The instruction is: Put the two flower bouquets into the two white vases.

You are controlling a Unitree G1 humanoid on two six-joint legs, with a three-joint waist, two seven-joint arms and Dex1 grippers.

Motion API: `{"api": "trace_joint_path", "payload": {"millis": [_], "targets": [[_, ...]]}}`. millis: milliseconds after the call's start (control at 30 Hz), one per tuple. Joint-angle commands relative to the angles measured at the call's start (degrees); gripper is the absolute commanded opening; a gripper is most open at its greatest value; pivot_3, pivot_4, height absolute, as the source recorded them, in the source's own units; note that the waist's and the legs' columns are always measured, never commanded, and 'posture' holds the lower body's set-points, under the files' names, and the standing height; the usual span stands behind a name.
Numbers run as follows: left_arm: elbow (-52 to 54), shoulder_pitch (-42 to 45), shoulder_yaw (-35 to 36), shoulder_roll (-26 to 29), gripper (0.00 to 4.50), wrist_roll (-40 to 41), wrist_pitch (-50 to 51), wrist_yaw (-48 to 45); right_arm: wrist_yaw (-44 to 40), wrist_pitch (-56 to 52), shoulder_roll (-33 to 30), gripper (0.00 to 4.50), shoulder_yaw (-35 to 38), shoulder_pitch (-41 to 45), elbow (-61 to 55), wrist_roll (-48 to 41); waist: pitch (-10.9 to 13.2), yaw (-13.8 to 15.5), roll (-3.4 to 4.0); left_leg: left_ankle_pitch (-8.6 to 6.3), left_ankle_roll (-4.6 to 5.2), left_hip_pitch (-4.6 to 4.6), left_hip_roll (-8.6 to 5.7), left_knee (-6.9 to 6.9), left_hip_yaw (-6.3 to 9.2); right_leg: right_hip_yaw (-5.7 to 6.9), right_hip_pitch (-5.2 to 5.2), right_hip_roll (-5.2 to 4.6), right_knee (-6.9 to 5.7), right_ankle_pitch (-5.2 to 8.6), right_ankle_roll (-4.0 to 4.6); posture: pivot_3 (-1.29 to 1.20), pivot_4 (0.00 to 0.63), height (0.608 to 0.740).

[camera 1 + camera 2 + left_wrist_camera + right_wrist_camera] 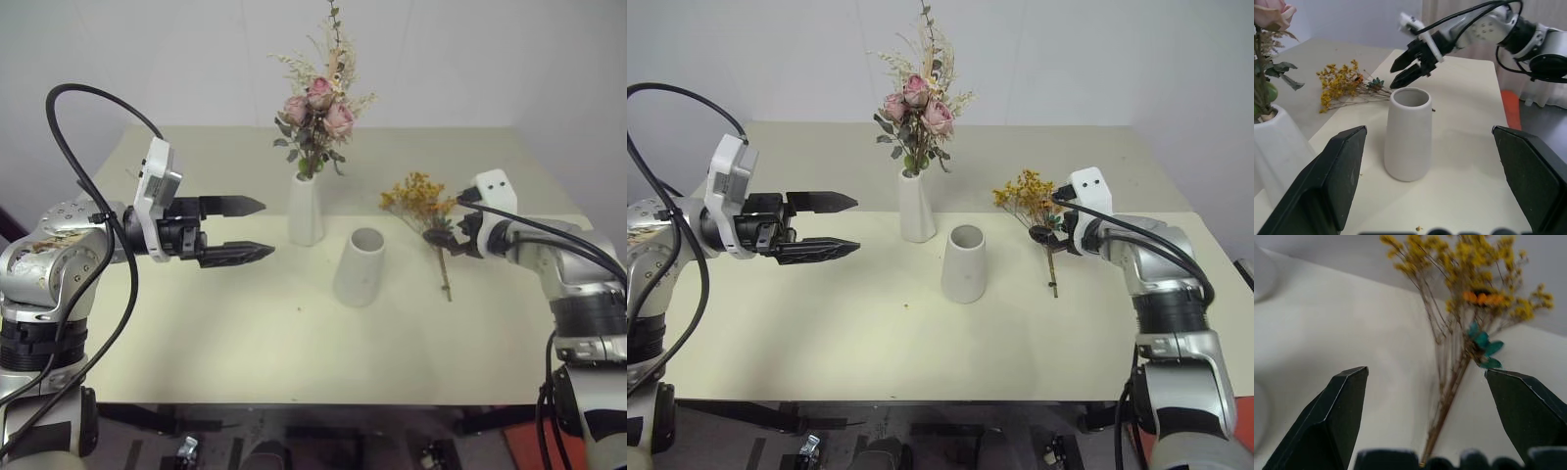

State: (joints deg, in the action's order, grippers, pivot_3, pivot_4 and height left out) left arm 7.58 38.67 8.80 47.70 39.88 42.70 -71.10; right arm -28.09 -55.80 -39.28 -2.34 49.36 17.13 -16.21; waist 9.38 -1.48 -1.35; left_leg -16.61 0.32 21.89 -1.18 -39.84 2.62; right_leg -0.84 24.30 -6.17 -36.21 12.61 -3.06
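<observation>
1. two white vases stand near the middle of the pale table [196, 343]: the slim vase [306, 210] further back, the wider cone vase [360, 266] just in front of it and to its right, close but apart.
2. the pink rose bouquet [319, 108] is upright in the slim vase, its stems down the narrow neck, with beige sprigs and green leaves spreading above.
3. the cone vase holds nothing; its broad mouth is open to view from the left wrist.
4. the yellow-orange bouquet [1029, 196] lies flat on the table to the right of the cone vase, blossoms toward the back, thin stems [444, 269] pointing toward the front edge. a small teal leaf [1484, 345] sits among the stems below the blossoms.
5. the right gripper [443, 238] is spread wide and empty, right at the bouquet where the stems gather; from its wrist the stems run up between its two fingers [1332, 421]. contact cannot be told.
6. the left gripper [245, 230] is released too, fingers wide and holding nothing, pointing level toward the slim vase from its left, above the table and apart from it.
</observation>
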Motion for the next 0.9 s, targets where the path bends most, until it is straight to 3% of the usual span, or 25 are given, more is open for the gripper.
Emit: {"api": "trace_joint_path", "payload": {"millis": [33,700,800,900], "targets": [[2.2,0.6,0.2,0.2,4.48,1.3,0.2,0.8,0.9,1.5,0.6,4.50,-1.2,3.0,5.4,3.8,0.0,0.0,0.00,0.00,0.00,0.00,0.00,0.00,0.00,0.01,0.00,0.00,0.00,0.00,0.00,0.00,0.150,0.740],[1.8,1.0,-0.6,0.4,4.48,1.7,-0.3,1.2,-4.1,12.0,7.9,4.50,-4.8,13.3,34.1,13.4,0.0,-1.3,0.02,0.05,-0.08,0.02,0.01,0.03,0.02,-0.03,0.05,0.02,-0.01,0.00,0.00,0.00,0.150,0.740],[2.0,0.7,-0.5,0.4,4.50,1.7,-0.4,1.4,-4.1,13.9,8.7,3.86,-4.5,13.6,35.4,14.3,0.0,-1.4,0.02,0.05,-0.09,-0.02,0.01,0.04,0.03,-0.03,0.04,0.02,-0.02,0.00,0.00,0.00,0.150,0.740],[2.1,0.4,-0.4,0.5,4.50,1.7,-0.5,1.5,-4.4,14.2,8.9,2.84,-4.1,13.7,35.2,14.6,0.0,-1.4,0.02,0.05,-0.10,-0.04,0.01,0.03,0.07,-0.04,0.03,0.02,-0.04,0.00,0.00,0.00,0.150,0.740]]}}
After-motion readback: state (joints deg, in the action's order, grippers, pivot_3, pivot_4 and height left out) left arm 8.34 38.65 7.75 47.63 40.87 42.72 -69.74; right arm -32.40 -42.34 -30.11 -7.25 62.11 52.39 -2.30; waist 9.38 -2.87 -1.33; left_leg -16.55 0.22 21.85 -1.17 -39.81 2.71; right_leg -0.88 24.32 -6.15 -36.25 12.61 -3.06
